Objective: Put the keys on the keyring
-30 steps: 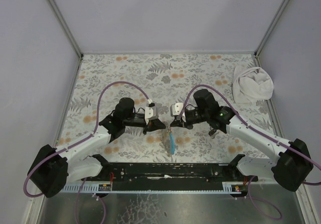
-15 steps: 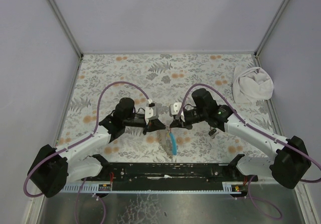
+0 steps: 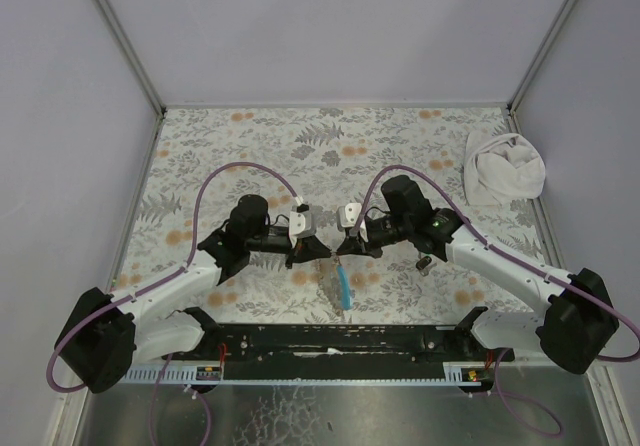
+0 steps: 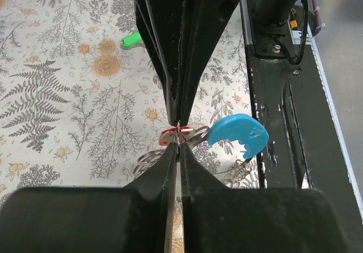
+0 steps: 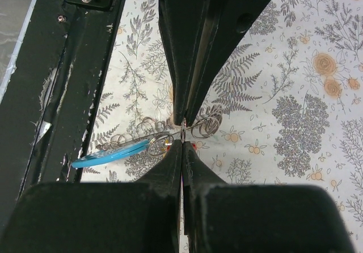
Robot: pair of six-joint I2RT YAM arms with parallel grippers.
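A: On the table (image 3: 250, 136), what is the covering?
B: A print of grey ferns and orange flowers, edge to edge. Plain pale walls (image 3: 320, 26) stand on three sides, with metal posts (image 3: 120, 41) at the far corners. A black rail (image 3: 340, 338) runs along the near edge. A white cloth (image 3: 505, 169) sits bunched by the far right corner.
A: And the keyring?
B: The keyring (image 3: 343, 286) is at the near middle, between the two arms' fingertips, with its blue part reaching toward the rail. It is held up clear of the print.
A: The grippers?
B: The right gripper (image 5: 182, 129) is clenched on the ring's grey wire. The left gripper (image 4: 177, 133) is clenched too, right at the red key (image 4: 169, 135). Whether it nips key or wire I cannot tell.
A: Any other keys?
B: A green key (image 4: 132, 39) lies on the print, well apart from the ring.
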